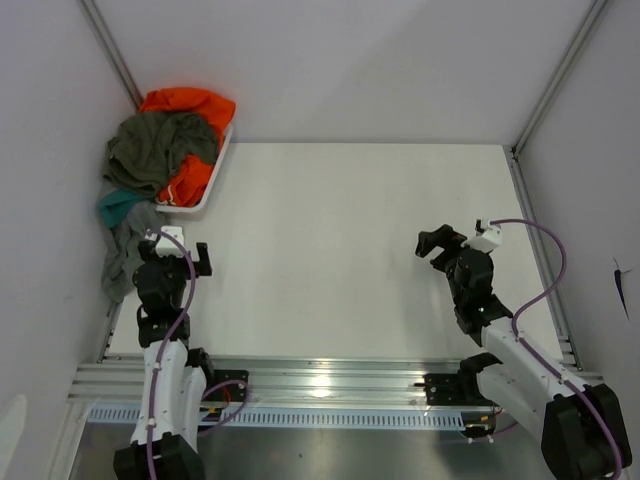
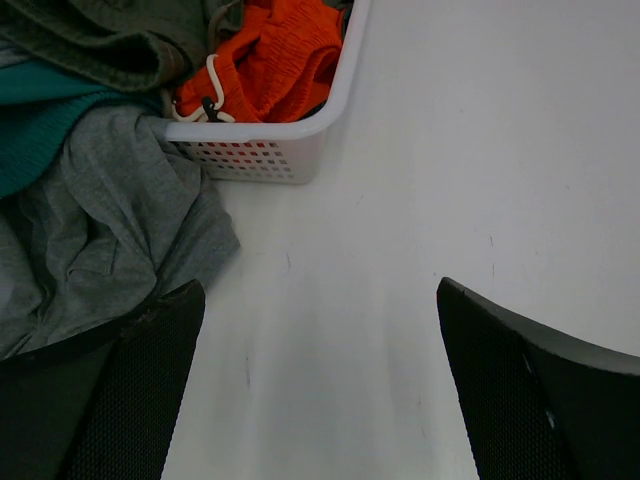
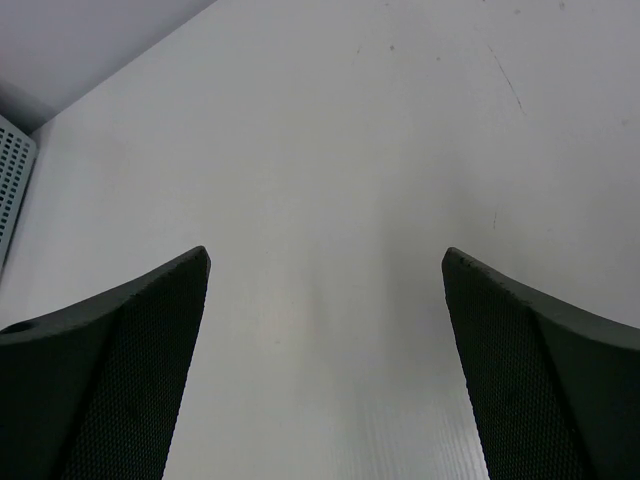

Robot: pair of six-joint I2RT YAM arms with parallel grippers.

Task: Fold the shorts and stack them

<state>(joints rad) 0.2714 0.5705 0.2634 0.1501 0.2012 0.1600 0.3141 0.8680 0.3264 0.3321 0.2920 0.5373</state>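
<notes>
Olive green shorts (image 1: pixel 160 148) lie heaped on top of a white basket (image 1: pixel 213 180) at the far left, with an orange garment (image 1: pixel 190 104) under and around them. A teal garment (image 1: pixel 117 205) and grey shorts (image 1: pixel 127 245) spill out of the basket onto the table by the left wall. In the left wrist view the grey shorts (image 2: pixel 100 240), the teal garment (image 2: pixel 40 110), the orange garment (image 2: pixel 285 55) and the basket (image 2: pixel 290 150) show ahead. My left gripper (image 1: pixel 180 255) is open and empty, just right of the grey shorts. My right gripper (image 1: pixel 436 245) is open and empty over bare table.
White walls enclose the table on the left, back and right. A metal rail (image 1: pixel 320 385) runs along the near edge between the arm bases. A corner of the basket (image 3: pixel 12 180) shows at the left edge of the right wrist view.
</notes>
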